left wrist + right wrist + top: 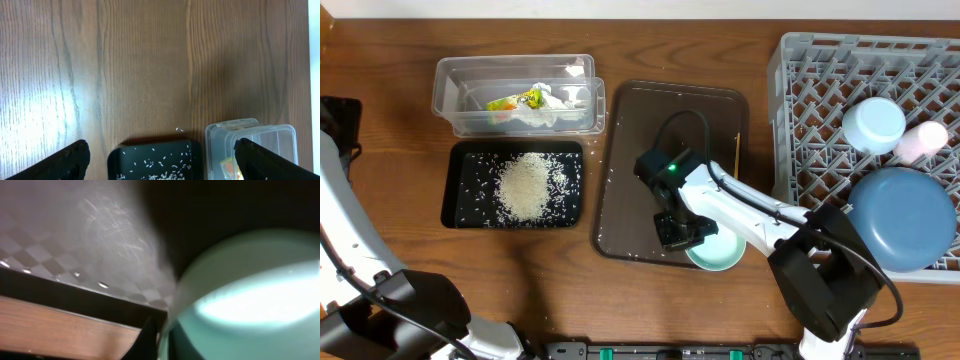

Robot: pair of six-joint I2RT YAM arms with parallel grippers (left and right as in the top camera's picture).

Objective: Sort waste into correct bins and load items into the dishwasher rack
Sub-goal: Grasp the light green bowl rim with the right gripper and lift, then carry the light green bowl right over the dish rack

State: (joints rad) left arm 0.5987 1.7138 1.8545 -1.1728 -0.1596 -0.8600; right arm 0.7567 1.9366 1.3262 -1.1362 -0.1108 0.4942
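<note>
my right claw (686, 234) is pinched narrow on the rim of the mint bowl (720, 252). from my wrist i see the rim (172, 315) run down into the slit beside my dark finger (149, 342), with the pale inside of the bowl filling the view just to the right of the grip. the bowl sits at the near right corner of the brown tray (630, 150), directly under my claw. the tray's checkered floor (100, 240) shows a few stray rice grains (103, 285) just beyond my fingers. further along the tray, past my claw toward the far edge, the thin wooden stick (737, 152) lies close to the right rim.

to the right of my claw stands the grey dishwasher rack (800, 120). in it the dark-blue plate (905, 218) is nearest to me, with the pink cup (922, 140) and the pale blue bowl (873, 124) behind it, side by side.

well off to the left of my claw is the black tray (460, 190) holding the heap of rice (525, 187). behind it is the clear tub (450, 90) with the crumpled wrapper (525, 103) inside.

my left claw (161, 150) is spread wide and holds nothing. it hangs over the wooden table (150, 60), with the black tray's end (115, 160) and the tub's corner (250, 130) between its two fingers (65, 162).
</note>
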